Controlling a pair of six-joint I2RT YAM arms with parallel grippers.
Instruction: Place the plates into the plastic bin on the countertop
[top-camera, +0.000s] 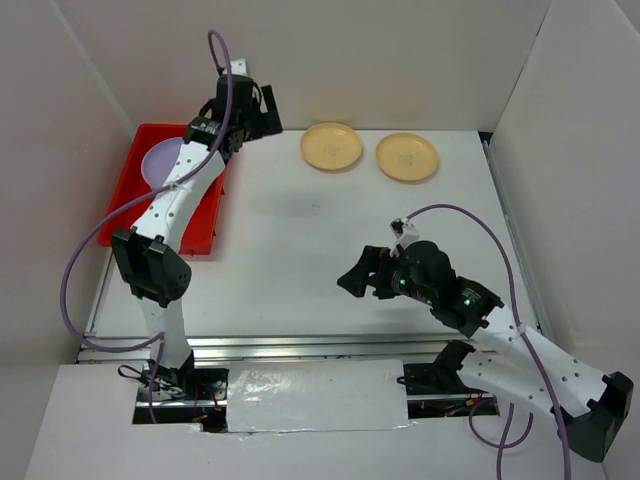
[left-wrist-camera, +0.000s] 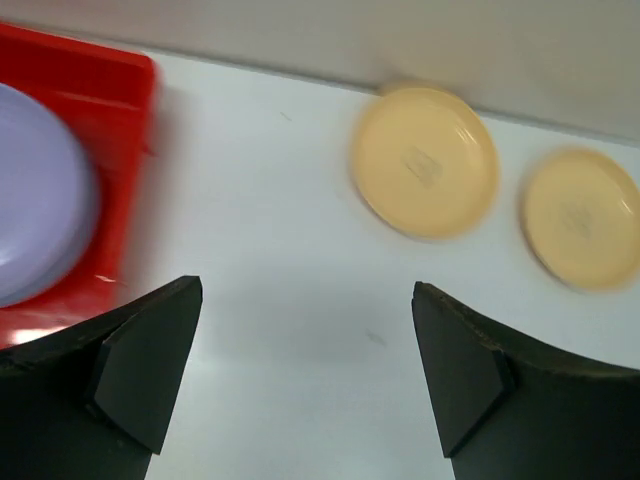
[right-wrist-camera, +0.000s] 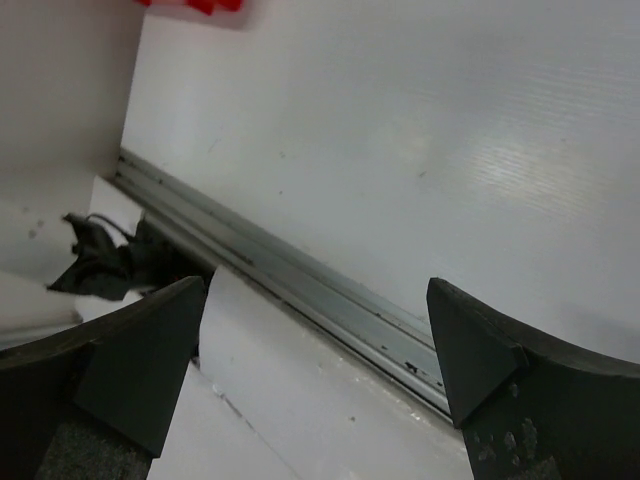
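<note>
The red plastic bin (top-camera: 205, 228) sits at the far left of the white countertop (top-camera: 330, 260) and holds a purple plate (top-camera: 160, 160). Two yellow plates, one at the left (top-camera: 331, 146) and one at the right (top-camera: 407, 157), lie at the back. My left gripper (top-camera: 262, 116) is open and empty, just right of the bin's far corner. Its wrist view shows the bin (left-wrist-camera: 120, 90), the purple plate (left-wrist-camera: 35, 195) and both yellow plates, the left (left-wrist-camera: 425, 160) and the right (left-wrist-camera: 582, 218). My right gripper (top-camera: 355, 280) is open and empty above the countertop's near middle.
White walls enclose the countertop at the back and on both sides. A metal rail (top-camera: 300, 348) runs along the near edge, also in the right wrist view (right-wrist-camera: 300, 275). A white panel (top-camera: 315, 395) and cables lie by the arm bases.
</note>
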